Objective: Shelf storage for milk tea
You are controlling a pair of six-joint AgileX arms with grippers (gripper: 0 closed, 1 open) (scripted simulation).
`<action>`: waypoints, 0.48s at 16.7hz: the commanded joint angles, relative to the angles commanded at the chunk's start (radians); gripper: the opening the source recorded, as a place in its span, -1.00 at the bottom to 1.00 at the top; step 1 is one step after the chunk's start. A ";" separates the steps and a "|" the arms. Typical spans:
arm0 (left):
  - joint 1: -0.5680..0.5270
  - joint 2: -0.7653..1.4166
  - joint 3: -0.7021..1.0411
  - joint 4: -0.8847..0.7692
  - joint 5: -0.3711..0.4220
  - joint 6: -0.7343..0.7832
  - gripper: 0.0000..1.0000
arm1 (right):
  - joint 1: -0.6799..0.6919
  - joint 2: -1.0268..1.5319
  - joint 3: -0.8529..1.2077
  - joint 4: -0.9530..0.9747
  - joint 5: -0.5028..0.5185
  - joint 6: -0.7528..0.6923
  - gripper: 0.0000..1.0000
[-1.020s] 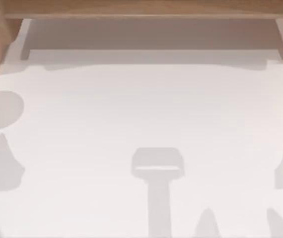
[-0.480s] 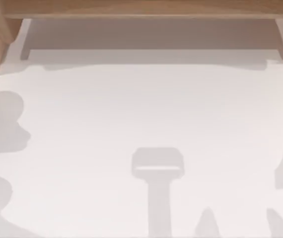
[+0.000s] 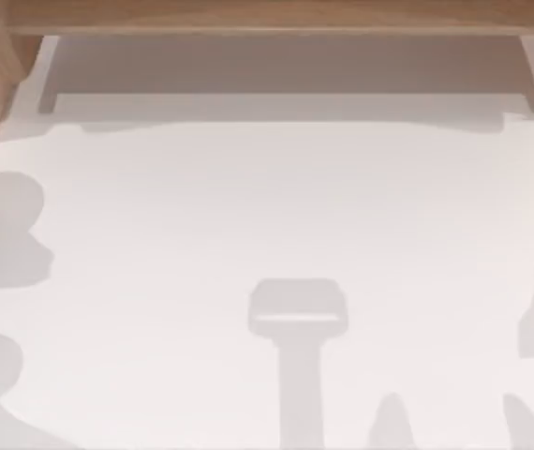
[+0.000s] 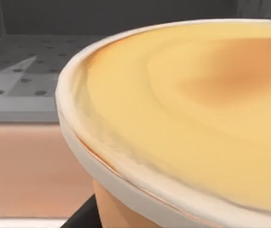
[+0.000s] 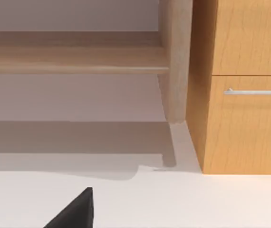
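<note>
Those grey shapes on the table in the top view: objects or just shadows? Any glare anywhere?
Top view: just flat shadows on the table, namely a T-shaped shadow at centre, rounded ones at the left edge, and a band below the shelf. Left wrist view: the milk tea sits very close, softly lit, no glare. Right wrist view: the shelf shades the table beneath it.

Milk tea (image 4: 192,109) smooth, matt tan lid (pale rim); shelf (image 5: 73,59) light wood grain; table (image 3: 267,216) matt white.
</note>
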 joint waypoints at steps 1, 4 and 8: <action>0.000 0.000 0.000 0.000 0.000 0.000 0.10 | 0.000 0.000 0.000 0.000 0.000 0.000 1.00; 0.000 0.000 0.000 0.000 0.000 0.000 -0.36 | 0.000 0.000 0.000 0.000 0.000 0.000 1.00; 0.000 0.000 0.000 0.000 0.000 0.000 -0.96 | 0.000 0.000 0.000 0.000 0.000 0.000 1.00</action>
